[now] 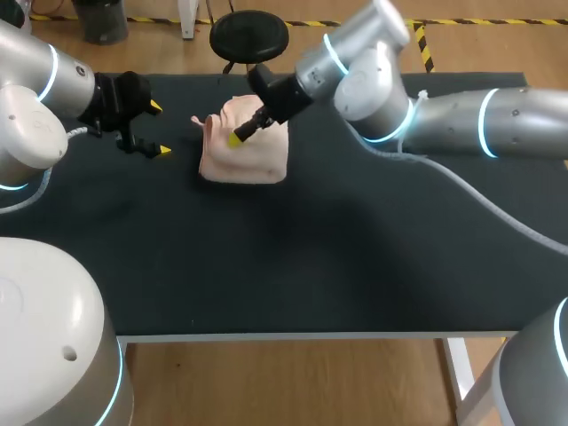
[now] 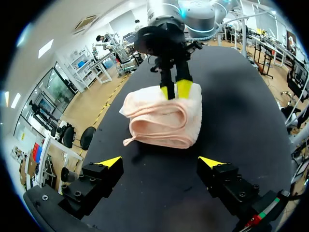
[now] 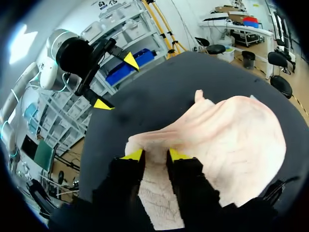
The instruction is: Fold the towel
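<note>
The right gripper (image 1: 235, 138), fingers closing on the pink towel's (image 1: 253, 160) top layer at the tabletop's (image 1: 355, 266) far left, should draw it over squarely; the left gripper (image 1: 161, 129) hovers alongside, fingers apart.

Surface: black matte rectangular tabletop (image 1: 337, 257), white front edge
Lying on it: folded pale pink terry towel (image 1: 262, 161), toward far left

Fuzzy cloth towel (image 1: 247, 158), matt table (image 1: 311, 257)

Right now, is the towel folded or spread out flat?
Folded. The towel sits bunched in stacked layers with rolled edges, and the right gripper is closing on its upper layer.
</note>
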